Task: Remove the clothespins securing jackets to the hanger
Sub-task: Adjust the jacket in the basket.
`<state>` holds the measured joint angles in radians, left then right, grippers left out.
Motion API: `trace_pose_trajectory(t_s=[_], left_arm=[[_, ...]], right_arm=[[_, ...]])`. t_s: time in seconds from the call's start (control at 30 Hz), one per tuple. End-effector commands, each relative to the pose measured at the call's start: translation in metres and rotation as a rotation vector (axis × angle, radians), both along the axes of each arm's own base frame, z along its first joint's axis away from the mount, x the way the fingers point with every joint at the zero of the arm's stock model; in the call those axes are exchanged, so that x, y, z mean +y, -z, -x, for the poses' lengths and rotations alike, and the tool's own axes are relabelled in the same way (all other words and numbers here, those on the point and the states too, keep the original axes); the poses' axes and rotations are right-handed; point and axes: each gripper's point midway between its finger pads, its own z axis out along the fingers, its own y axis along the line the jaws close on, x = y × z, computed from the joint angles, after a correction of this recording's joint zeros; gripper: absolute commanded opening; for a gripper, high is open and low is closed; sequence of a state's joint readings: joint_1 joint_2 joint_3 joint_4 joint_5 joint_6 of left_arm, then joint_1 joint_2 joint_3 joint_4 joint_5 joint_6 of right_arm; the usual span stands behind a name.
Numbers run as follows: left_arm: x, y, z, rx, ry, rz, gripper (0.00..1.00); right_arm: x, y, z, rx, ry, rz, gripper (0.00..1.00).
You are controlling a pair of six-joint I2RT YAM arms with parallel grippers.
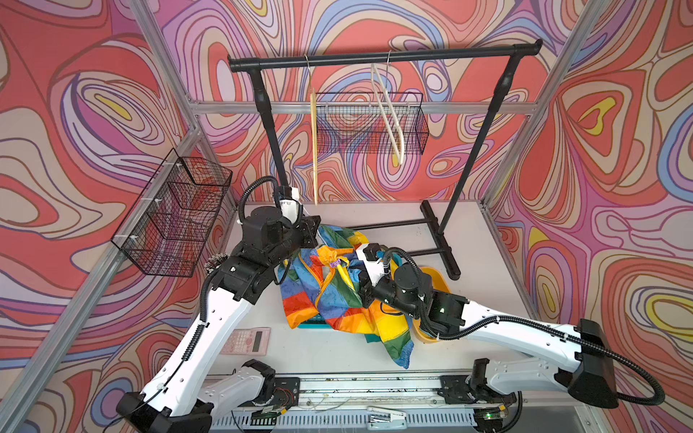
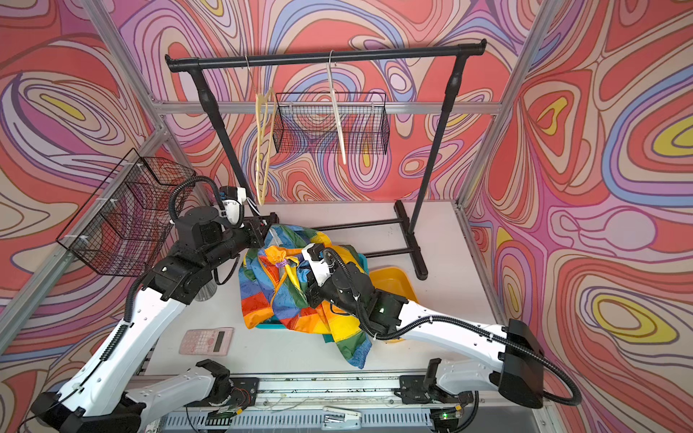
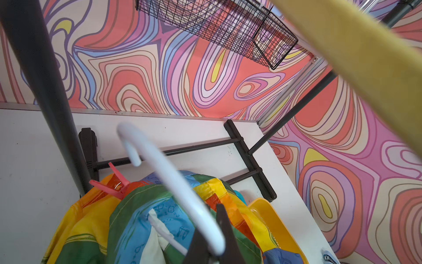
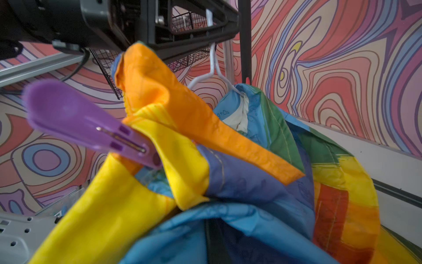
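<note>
While clamped shut on white hanger (image 3: 173, 178), holds rainbow jacket (image 1: 330, 300) over table (image 1: 318, 352) by left gripper (image 3: 209, 230). Shows right gripper (image 1: 365, 289) closed among jacket folds, near purple clothespin (image 4: 86, 128); pink clothespin (image 3: 107, 186) clipped at shoulder.

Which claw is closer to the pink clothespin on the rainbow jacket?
Left. The left gripper grips the white hanger close by the pink clothespin; the right gripper is farther off, among the folds of the rainbow jacket.

Both arms reach forward and inward, left hand (image 1: 312, 228) raised and clamped, right hand (image 1: 364, 294) lower, closed too.
</note>
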<state>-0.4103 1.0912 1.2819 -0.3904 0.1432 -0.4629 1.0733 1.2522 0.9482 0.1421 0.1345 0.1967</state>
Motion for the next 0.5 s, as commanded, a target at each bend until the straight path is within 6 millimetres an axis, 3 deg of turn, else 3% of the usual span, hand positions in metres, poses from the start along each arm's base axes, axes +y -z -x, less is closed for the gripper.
trace_pose_trajectory(t_s=[0.0, 0.03, 0.1, 0.23, 0.37, 0.4, 0.47], left_arm=[[-0.004, -0.002, 0.001, 0.010, 0.010, 0.022, 0.00], [-0.003, -0.001, -0.001, 0.012, 0.007, 0.019, 0.00], [-0.004, 0.001, -0.004, 0.020, 0.005, 0.009, 0.00], [-0.005, 0.009, -0.011, 0.039, -0.005, -0.011, 0.00], [-0.006, 0.012, -0.016, 0.047, -0.008, -0.021, 0.00], [-0.006, 0.012, -0.018, 0.048, -0.009, -0.024, 0.00], [-0.007, 0.012, -0.021, 0.055, -0.007, -0.026, 0.00]], right_arm=[[-0.009, -0.011, -0.010, -0.033, 0.066, -0.043, 0.13], [-0.011, -0.008, -0.010, -0.028, 0.074, -0.036, 0.25], [-0.015, -0.002, -0.013, -0.015, 0.100, -0.017, 0.40], [-0.022, 0.004, -0.013, 0.002, 0.117, 0.064, 0.59], [-0.036, 0.000, -0.009, -0.001, 0.133, 0.123, 0.71], [-0.039, -0.002, -0.006, 0.004, 0.129, 0.131, 0.81], [-0.047, -0.003, -0.001, 0.017, 0.121, 0.156, 0.91]])
